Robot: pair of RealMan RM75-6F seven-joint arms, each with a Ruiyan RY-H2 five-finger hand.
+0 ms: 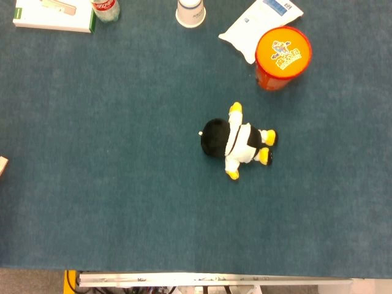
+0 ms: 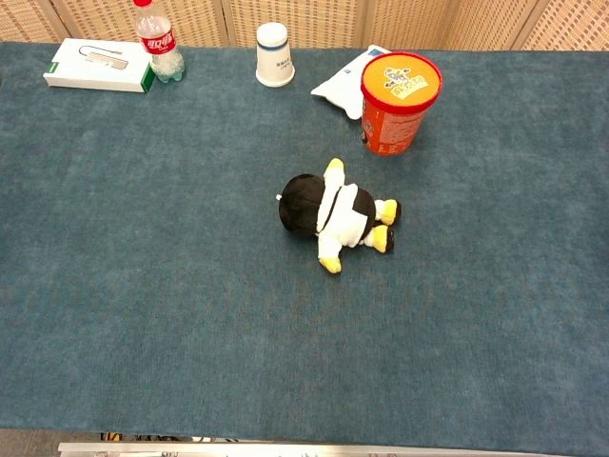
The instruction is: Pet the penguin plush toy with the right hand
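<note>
The penguin plush toy [image 1: 237, 141] [image 2: 335, 214] lies flat near the middle of the blue table. Its black head points left, its yellow feet point right, and its white body faces up. Only a fingertip of my left hand shows at the left edge of the head view, and neither hand shows in the chest view. Nothing touches the toy.
An orange canister [image 1: 282, 58] [image 2: 400, 103] stands just beyond the toy to the right, with a white pouch [image 1: 260, 23] [image 2: 340, 83] behind it. At the far edge are a white cup [image 1: 190, 12] [image 2: 274, 54], a cola bottle [image 2: 160, 46] and a white box [image 1: 54, 16] [image 2: 99, 65].
</note>
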